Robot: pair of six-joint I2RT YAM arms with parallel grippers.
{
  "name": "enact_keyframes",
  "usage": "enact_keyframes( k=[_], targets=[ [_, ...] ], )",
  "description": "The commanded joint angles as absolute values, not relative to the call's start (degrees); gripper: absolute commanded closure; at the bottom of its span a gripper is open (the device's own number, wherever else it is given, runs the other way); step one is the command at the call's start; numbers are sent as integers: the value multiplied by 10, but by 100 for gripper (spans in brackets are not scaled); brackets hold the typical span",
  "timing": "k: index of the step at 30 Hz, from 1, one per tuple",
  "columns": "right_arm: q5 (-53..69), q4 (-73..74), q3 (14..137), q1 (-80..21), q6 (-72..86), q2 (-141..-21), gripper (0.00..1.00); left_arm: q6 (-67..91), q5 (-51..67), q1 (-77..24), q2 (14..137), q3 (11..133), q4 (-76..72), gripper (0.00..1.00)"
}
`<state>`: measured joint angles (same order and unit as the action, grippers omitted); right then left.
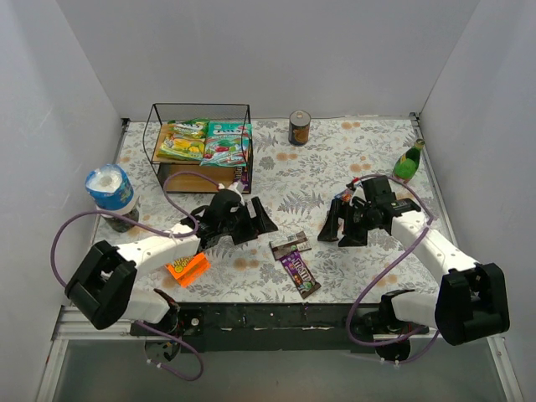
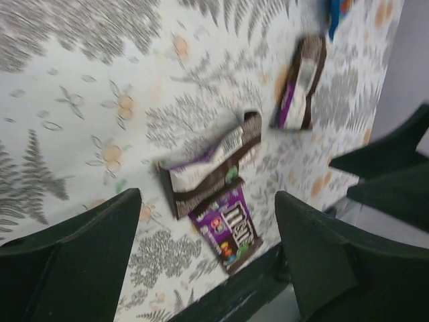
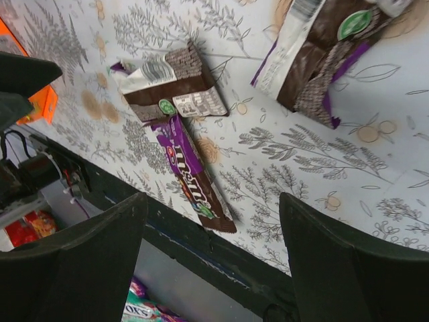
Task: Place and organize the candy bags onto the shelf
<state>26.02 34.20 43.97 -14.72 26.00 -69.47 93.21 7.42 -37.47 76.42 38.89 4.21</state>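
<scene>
The shelf (image 1: 155, 134) stands at the back left. A yellow-green bag (image 1: 186, 141) and a teal bag (image 1: 226, 142) lie on its top board, and a small purple packet (image 1: 244, 174) leans at its right end. A brown packet (image 1: 291, 245) and a purple packet (image 1: 300, 274) lie near the front edge between the grippers. Both show in the left wrist view (image 2: 208, 161) (image 2: 231, 228) and the right wrist view (image 3: 171, 84) (image 3: 191, 178). Another brown-purple packet (image 3: 322, 47) lies further right. My left gripper (image 1: 254, 222) (image 2: 208, 194) is open and empty. My right gripper (image 1: 341, 230) (image 3: 213, 196) is open and empty.
An orange flat package (image 1: 188, 268) lies under the left arm. A white jar with a blue band (image 1: 110, 193) stands at the left, a dark can (image 1: 300, 128) at the back, and a green bottle (image 1: 408, 162) at the right. The table's front edge (image 3: 221, 258) is close.
</scene>
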Motion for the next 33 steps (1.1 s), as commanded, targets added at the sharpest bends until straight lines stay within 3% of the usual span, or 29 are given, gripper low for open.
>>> enact_keyframes(
  k=[1,5,12,16,23,33],
  targets=[
    [258,336,429,-183,257,-686,14,826,151,-425,773,395,26,19],
    [258,342,417,-185,264,-677,16,747,156,-458,823,434,20,24],
    [255,381,385,-187,236,-681,17,682,187,-472,902,505,40,52],
    [263,384,372,-188,233,-682,18,670,198,-472,926,522,56,59],
    [264,373,363,-188,249,-675,19,638,229,-482,952,528,74,65],
    [261,366,357,-188,265,-668,19,609,195,-490,990,548,98,63]
  ],
)
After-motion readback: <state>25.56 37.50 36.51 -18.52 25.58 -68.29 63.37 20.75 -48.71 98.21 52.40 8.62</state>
